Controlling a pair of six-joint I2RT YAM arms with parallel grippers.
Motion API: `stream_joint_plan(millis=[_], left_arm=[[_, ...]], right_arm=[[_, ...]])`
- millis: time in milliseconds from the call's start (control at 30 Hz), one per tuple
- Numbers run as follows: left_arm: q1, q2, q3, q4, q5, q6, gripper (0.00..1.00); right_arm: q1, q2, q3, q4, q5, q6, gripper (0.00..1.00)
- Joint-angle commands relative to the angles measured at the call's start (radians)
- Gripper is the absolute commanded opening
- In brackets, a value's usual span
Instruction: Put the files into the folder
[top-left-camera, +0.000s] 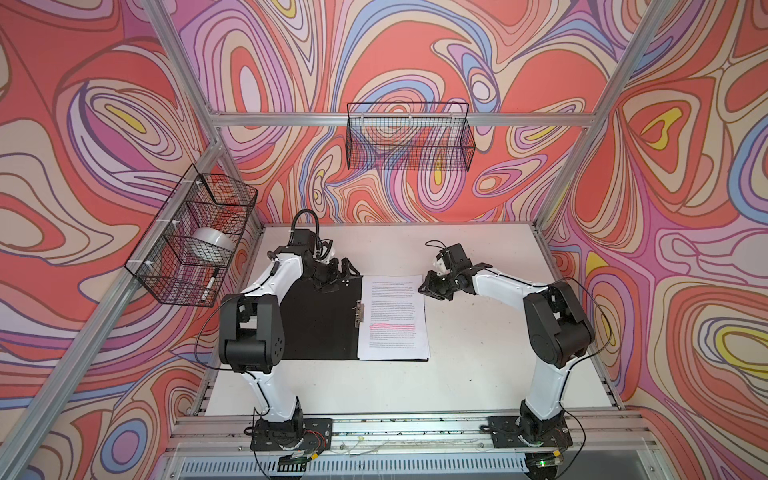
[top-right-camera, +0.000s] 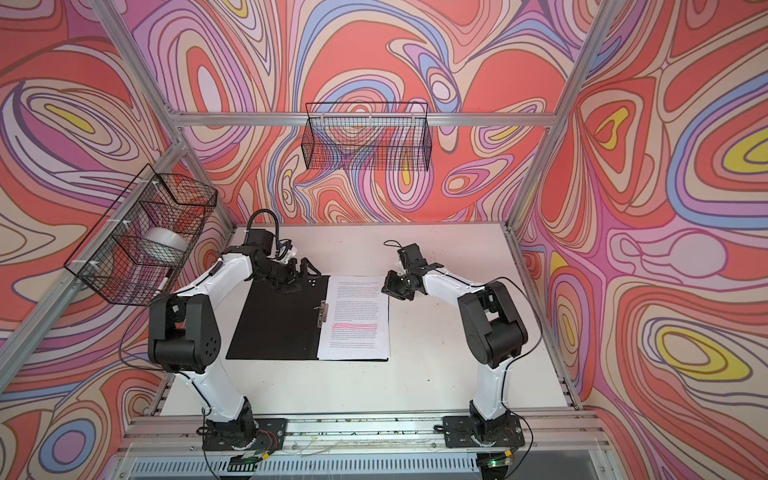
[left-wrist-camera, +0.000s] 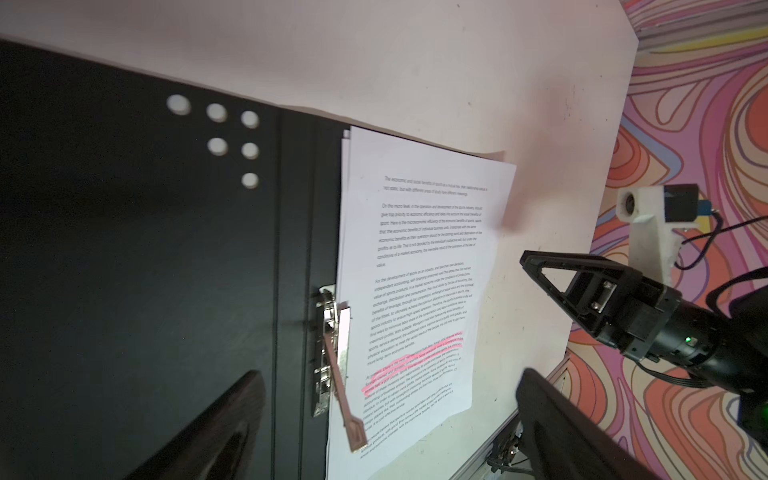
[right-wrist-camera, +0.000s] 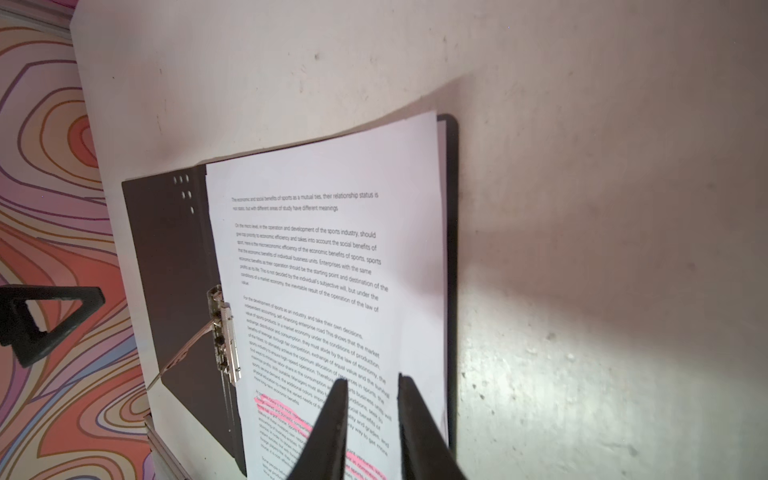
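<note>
The thin A4 folder with the black inner face (top-left-camera: 320, 324) lay open and flat on the white table (top-left-camera: 478, 332). The files – loose white printed sheets with pink-highlighted lines (top-left-camera: 392, 316) – rested on the folder half nearer the right gripper (right-wrist-camera: 370, 380), directly below its fingertips.

**End effector state**
- Right gripper: jaws slightly parted, nothing between them. The wrist view did not show whether the tips touched the top sheet.
- Left gripper (top-left-camera: 336, 274): jaws spread wide, empty, over the far edge of the bare black flap.

**Clip**
The metal spine clip (top-left-camera: 358, 316) sat between the two grippers, at the sheets' inner edge, with its lever raised. Whether the sheets lay under the clamp could not be told.

**Probable faults from this position**
1. Sheet drag: if the right fingertips were in contact, a sideways withdrawal would likely pull the top sheet off the stack (the inner edges were already slightly fanned).
2. Unclamped sheets: with the lever up, closing the flap could push the stack askew or out of the folder.
3. Lever fouling – the flap, swung over by the left gripper, could catch on the raised lever and fail to shut.
</note>
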Motion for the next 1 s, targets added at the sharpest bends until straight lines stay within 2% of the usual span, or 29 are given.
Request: stream_joint_plan(millis=[0,233,433,667,967], left_arm=[[0.014,-0.005,-0.048,-0.075,0.018,-0.047,0.95],[0.012,-0.018,-0.209,0.041,0.102,-0.175,0.97],[0.002,-0.050,-0.325,0.153,0.116,-0.263,1.00],[-0.035,-0.037,-0.378,0.284,0.178,-0.346,1.00],[-0.073,0.011,-0.366,0.339,0.176,-0.392,1.00]], right_arm=[[-0.006,0.022,-0.025,0.027,-0.007,-0.012,0.22],[-0.007,-0.013,-0.042,0.019,0.013,-0.010,0.22],[-0.007,-0.098,-0.079,-0.003,0.035,-0.006,0.21],[-0.008,-0.169,-0.092,-0.019,0.051,-0.002,0.20],[-0.007,-0.186,-0.104,-0.016,0.049,0.000,0.20]])
